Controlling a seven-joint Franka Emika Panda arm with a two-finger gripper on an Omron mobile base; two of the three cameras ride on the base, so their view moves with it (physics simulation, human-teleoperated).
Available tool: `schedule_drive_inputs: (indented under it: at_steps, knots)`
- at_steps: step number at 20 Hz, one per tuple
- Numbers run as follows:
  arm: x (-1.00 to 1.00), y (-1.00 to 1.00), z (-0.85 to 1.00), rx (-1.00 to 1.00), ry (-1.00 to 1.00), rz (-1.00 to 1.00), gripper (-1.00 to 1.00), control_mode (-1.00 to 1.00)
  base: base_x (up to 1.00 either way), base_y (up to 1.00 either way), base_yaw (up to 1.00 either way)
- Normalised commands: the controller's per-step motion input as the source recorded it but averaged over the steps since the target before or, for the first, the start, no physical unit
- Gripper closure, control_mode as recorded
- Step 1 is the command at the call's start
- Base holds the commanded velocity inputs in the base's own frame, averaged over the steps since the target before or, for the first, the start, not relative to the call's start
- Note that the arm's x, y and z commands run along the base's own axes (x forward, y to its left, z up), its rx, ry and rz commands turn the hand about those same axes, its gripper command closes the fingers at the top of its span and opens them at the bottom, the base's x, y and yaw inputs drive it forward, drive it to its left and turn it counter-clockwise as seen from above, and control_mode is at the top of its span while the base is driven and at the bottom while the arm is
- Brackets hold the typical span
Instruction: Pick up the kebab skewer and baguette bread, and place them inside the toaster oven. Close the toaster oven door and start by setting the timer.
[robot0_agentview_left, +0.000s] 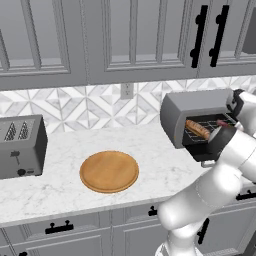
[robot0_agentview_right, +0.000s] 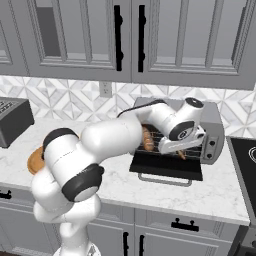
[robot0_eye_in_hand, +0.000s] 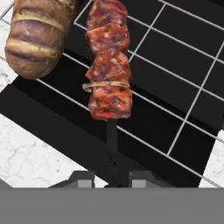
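The gripper (robot0_eye_in_hand: 109, 181) sits at the mouth of the toaster oven (robot0_agentview_left: 172, 112), its 2 dark fingertips (robot0_eye_in_hand: 81, 178) on either side of the bare stick end of the kebab skewer (robot0_eye_in_hand: 108, 65). The tips look close against the stick, but I cannot tell whether they are pinching it or have just parted; the contact itself is hidden at the lower edge of the hand view.

From the gripper, the skewer runs away from the fingers and into the oven. Its long axis lies across the gripper's own pointing direction, stick end nearest the tips, 4 reddish meat chunks beyond. It lies over the wire rack (robot0_eye_in_hand: 183, 78), its meat apparently resting on the wires. So any retreat should be up and back, away from the rack, once the fingers are apart.

The baguette bread (robot0_eye_in_hand: 37, 37) lies just beside the skewer on the rack, roughly parallel, apart from the meat by a narrow gap.

The toaster oven door (robot0_agentview_right: 167, 167) hangs open and flat over the counter (robot0_agentview_left: 60, 185), below the arm. Both foods appear to be inside, so shutting the door and setting the timer remain.
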Motion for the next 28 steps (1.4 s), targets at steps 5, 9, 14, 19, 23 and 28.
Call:
schedule_drive_inputs:
  at_steps: [5, 9, 14, 19, 23, 28]
  knots:
    - [0.21, 0.13, -0.04, 0.00, -0.01, 0.00, 1.00, -1.00, 0.00, 0.00, 0.00]
    - [0.24, 0.24, -0.07, 0.00, -0.05, 0.00, 1.00, -1.00, 0.00, 0.00, 0.00]
    - [0.20, 0.19, -0.14, 0.00, -0.03, 0.00, 1.00, -1.00, 0.00, 0.00, 0.00]
    - [0.17, 0.07, -0.22, 0.00, -0.03, 0.00, 1.00, -1.00, 0.00, 0.00, 0.00]
    - [0.13, 0.00, -0.07, 0.00, -0.06, 0.00, 1.00, -1.00, 0.00, 0.00, 0.00]
    - [0.00, 0.00, 0.00, 0.00, -0.08, 0.00, 1.00, -1.00, 0.00, 0.00, 0.00]
